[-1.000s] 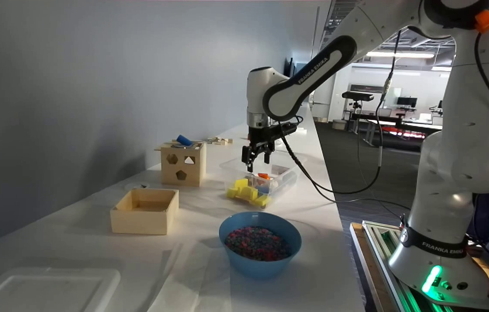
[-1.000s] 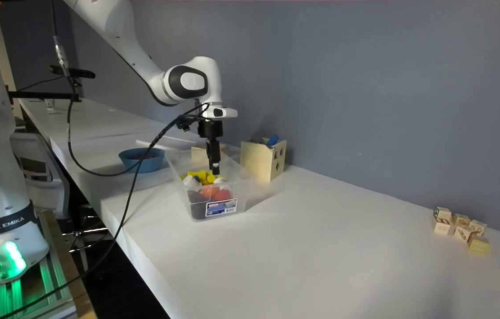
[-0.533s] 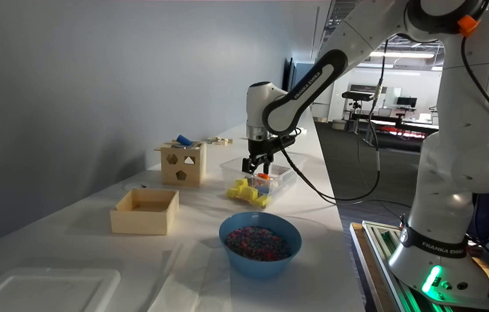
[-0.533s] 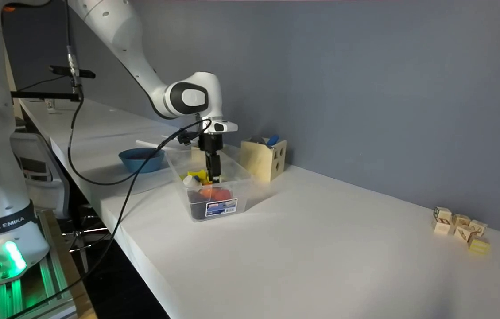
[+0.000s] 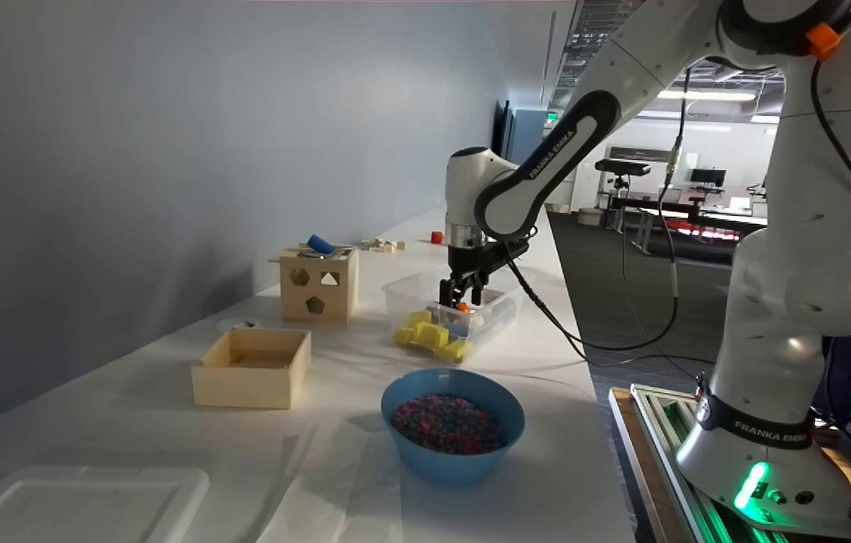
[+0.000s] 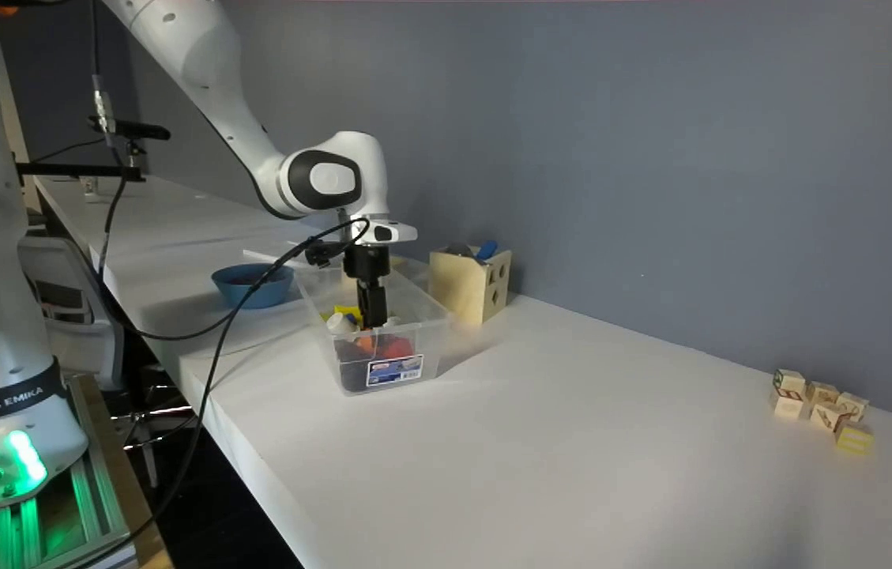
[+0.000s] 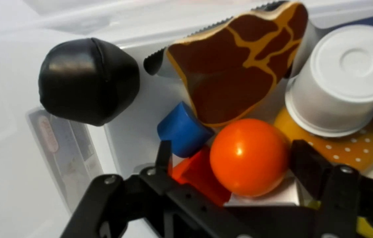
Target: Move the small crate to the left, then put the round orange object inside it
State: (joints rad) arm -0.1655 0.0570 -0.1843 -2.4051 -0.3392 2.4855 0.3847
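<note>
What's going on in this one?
A robot gripper is reaching into a clear plastic tub, open, with its fingers on either side of an orange ball. It is not closed on the ball: in the wrist view a gap shows on one side. The small crate stands on the table, apart from the tub, and the ball is not yet in it. Whether the crate step is done can't be told from this moment.

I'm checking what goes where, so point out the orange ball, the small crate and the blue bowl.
Orange ball (image 7: 249,157), in the wrist view: middle of its visible surface.
Small crate (image 5: 242,388), in an exterior view: the wall facing the camera.
Blue bowl (image 5: 455,467), in an exterior view: outer wall below the rim.
</note>
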